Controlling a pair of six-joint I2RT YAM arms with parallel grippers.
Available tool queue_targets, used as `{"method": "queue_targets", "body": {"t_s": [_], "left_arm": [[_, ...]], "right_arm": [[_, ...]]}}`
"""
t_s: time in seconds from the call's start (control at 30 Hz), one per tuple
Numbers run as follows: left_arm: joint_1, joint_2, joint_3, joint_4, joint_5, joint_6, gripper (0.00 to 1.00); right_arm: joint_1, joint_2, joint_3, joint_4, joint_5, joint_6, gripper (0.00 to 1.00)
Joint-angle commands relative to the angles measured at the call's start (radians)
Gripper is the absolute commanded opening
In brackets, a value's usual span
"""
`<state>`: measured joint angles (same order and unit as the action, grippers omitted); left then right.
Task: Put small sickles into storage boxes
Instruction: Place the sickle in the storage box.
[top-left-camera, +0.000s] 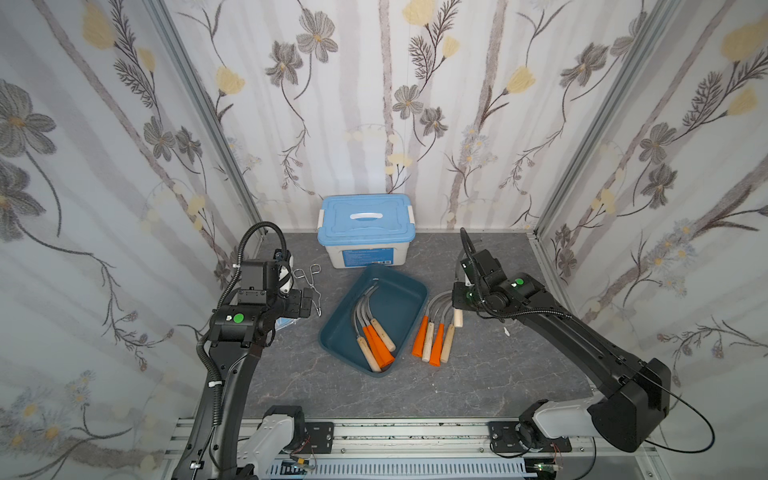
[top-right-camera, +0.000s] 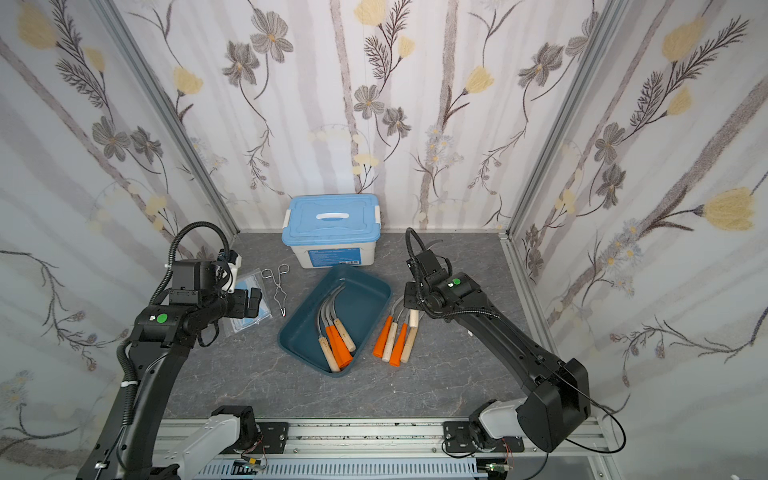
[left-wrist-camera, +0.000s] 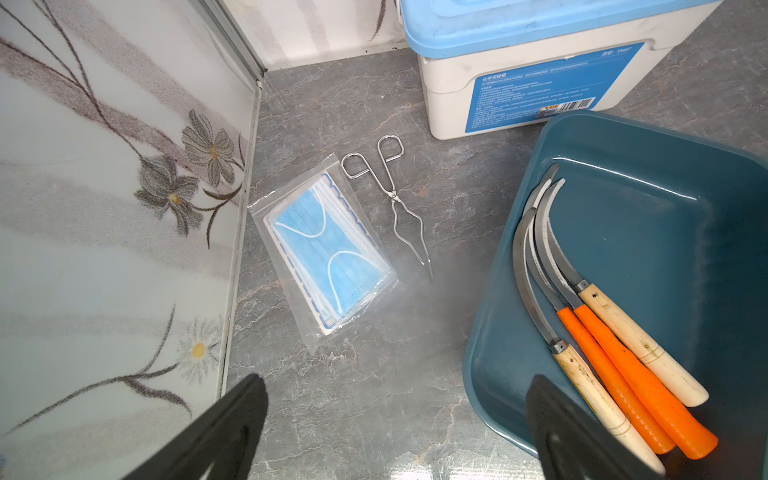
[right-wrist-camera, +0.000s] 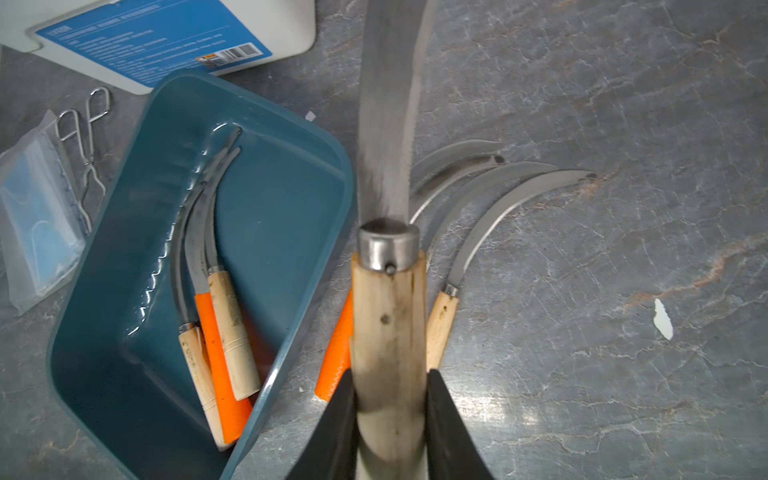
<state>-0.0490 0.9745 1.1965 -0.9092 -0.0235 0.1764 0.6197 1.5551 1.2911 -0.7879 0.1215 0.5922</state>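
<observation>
Robot lab booth, floral-papered wall panels (top-left-camera: 374, 104), aluminium mounting rail (top-left-camera: 415, 434), grey marbled tabletop (top-left-camera: 478, 374)

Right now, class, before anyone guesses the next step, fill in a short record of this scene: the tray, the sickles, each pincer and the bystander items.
Tray: dark teal tray, no lid, in front of the white box
In tray: four stored sickles, two orange-handled, two wooden-handled
On table: four loose sickles, on the tray's right, same handle mix
Right pincer: shut on the held sickle, by its wooden handle
Left pincer: open, empty
Bystanders: wire tongs, bagged face masks
</observation>
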Motion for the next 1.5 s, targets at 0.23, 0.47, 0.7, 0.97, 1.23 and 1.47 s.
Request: {"method": "queue_targets", "body": {"t_s": [0.23, 0.47, 0.7, 0.97, 1.23, 1.47], "left_arm": [[0.041, -0.056, -0.035, 0.027, 0.011, -0.033, 1.0], [0.058, -0.123, -0.046, -0.001, -0.011, -0.009, 1.0], [0.064, -0.167, -0.04, -0.023, -0.044, 0.019, 1.0], [0.07, -0.173, -0.027, -0.017, -0.04, 0.014, 1.0], [0.072, -0.172, -0.023, -0.026, -0.027, 0.009, 1.0], [0.072, -0.168, -0.014, -0.029, -0.022, 0.005, 1.0]], "right_arm": [[0.145, 0.168, 0.224, 0.002, -0.011, -0.008, 0.13], [0.273, 0.358, 0.392, -0.01, -0.074, -0.012, 0.13], [0.337, 0.525, 0.512, -0.022, -0.133, -0.033, 0.13], [0.345, 0.618, 0.531, -0.011, -0.204, -0.014, 0.13], [0.356, 0.682, 0.525, -0.022, -0.241, -0.001, 0.13], [0.367, 0.721, 0.523, -0.022, -0.282, 0.022, 0.14]]}}
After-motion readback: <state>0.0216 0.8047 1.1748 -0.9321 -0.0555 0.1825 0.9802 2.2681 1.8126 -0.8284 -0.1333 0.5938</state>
